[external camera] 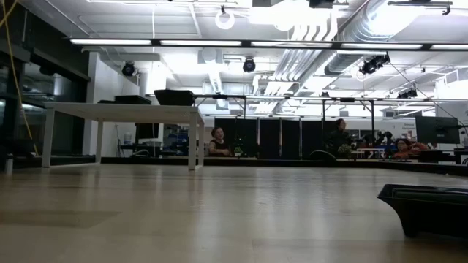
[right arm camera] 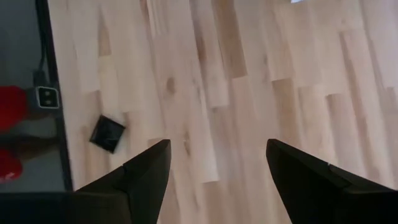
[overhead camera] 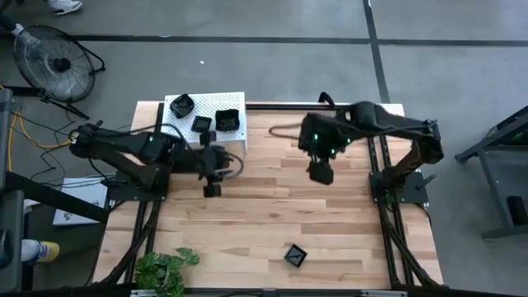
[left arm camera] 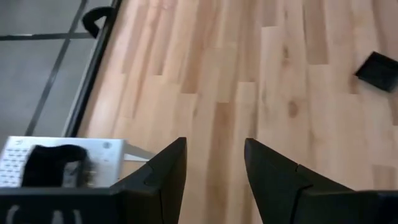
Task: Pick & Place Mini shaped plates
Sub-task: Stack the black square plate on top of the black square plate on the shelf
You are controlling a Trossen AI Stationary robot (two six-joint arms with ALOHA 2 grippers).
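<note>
Four mini shaped plates are visible in the high view. Three rest on the white perforated shelf (overhead camera: 235,106) at the far left part of the wooden table (overhead camera: 272,223): a wavy-edged plate (overhead camera: 181,105), a small square plate (overhead camera: 201,124) and a larger square plate (overhead camera: 227,120). The fourth, a lone square plate (overhead camera: 295,256), lies flat on the bare wood near the front edge, well apart from both arms. The same plate appears in the left wrist view (left arm camera: 378,71), in the right wrist view (right arm camera: 107,134), and at the right edge of the low view (external camera: 428,208).

The left gripper (overhead camera: 212,188) hangs over the table just in front of the shelf. Its fingers (left arm camera: 163,177) stand apart and hold nothing.

The right gripper (overhead camera: 321,172) hovers over the middle of the table's far half. Its fingers (right arm camera: 146,177) are spread wide, with only bare wood between them.

A potted plant (overhead camera: 165,268) stands at the front left corner of the table. A floor fan (overhead camera: 56,64) stands beyond the table's far left.
</note>
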